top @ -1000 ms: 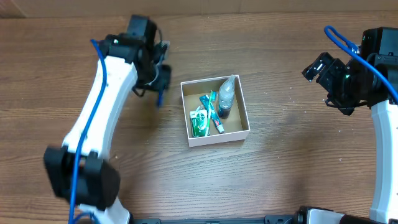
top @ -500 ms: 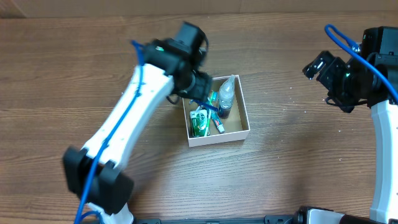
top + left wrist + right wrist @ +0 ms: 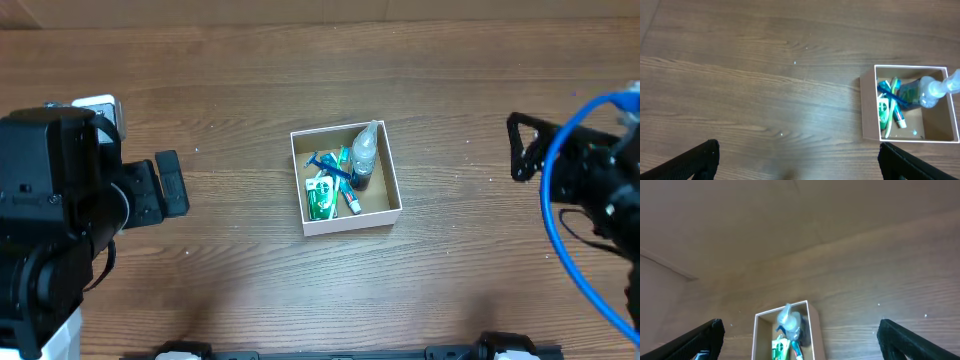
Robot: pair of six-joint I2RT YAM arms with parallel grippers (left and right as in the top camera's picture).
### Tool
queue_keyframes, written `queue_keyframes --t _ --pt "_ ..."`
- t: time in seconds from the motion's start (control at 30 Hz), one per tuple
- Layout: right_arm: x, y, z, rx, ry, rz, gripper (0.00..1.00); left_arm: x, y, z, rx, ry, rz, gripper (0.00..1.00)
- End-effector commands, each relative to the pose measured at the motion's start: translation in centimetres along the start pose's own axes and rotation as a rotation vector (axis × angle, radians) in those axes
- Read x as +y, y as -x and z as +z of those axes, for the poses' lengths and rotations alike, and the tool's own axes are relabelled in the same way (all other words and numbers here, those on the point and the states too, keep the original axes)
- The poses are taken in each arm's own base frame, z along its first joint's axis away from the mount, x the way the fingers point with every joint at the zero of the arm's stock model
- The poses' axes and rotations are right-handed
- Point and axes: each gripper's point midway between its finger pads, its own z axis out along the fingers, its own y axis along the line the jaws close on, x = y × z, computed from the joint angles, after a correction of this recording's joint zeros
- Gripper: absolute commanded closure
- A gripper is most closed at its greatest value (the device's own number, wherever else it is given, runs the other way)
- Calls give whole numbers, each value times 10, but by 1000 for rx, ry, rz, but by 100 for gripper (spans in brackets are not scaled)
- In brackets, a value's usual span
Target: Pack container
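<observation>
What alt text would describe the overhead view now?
A small white box sits mid-frame on the wooden table, holding a clear bottle, a green packet and a thin blue item. The left arm and right arm stand at the side edges, apart from it.

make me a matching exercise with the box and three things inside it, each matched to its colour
Things:
1. container
2. bottle
3. razor
4. packet

Colours:
A. green
B. clear
C. white walls, brown inside
D. blue

Pairs: 1-C, 2-B, 3-D, 4-A
</observation>
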Motion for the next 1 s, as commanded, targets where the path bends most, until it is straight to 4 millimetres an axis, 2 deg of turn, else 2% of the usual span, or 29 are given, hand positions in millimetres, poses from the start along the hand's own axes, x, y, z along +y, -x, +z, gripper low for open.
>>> queue_keyframes --t 0.0,0.2,0.3,0.37,0.43,0.5,0.53,0.57,0.6,0.63,0.67,0.73,0.87,0.97 --pt "1 1 -1 -3 3 -17 0 2 3 4 6 17 10 0" --pt "-3 -1 8 24 -4 -8 0 1 5 11 28 22 13 0" --pt "-15 -8 13 56 -65 6 0 0 5 14 38 24 14 0" --pt "-25 -9 8 14 -119 -5 0 0 6 16 42 25 15 0" --pt "-28 -20 6 -65 -97 -35 0 0 6 17 45 25 15 0" --pt "-36 -46 13 -127 -66 -54 0 0 6 17 44 25 15 0" --pt "-49 -75 22 -157 -58 -64 0 0 6 17 45 25 15 0" --pt "-57 -96 30 -165 -56 -66 0 0 6 17 44 25 15 0" --pt "-71 -132 41 -163 -49 -66 0 0 6 17 45 26 15 0" --pt "-77 -148 47 -157 -46 -66 0 0 6 17 44 25 15 0" --pt "-85 -181 59 -139 -15 -94 0 0 6 17 45 26 15 0" --pt "-87 -213 71 -108 41 -163 0 0 6 17 44 25 15 0" --pt "-104 -250 87 -71 30 -155 0 0 6 17 45 25 15 0" --pt "-110 -263 94 -68 30 -154 0 0 6 17 44 25 15 0"
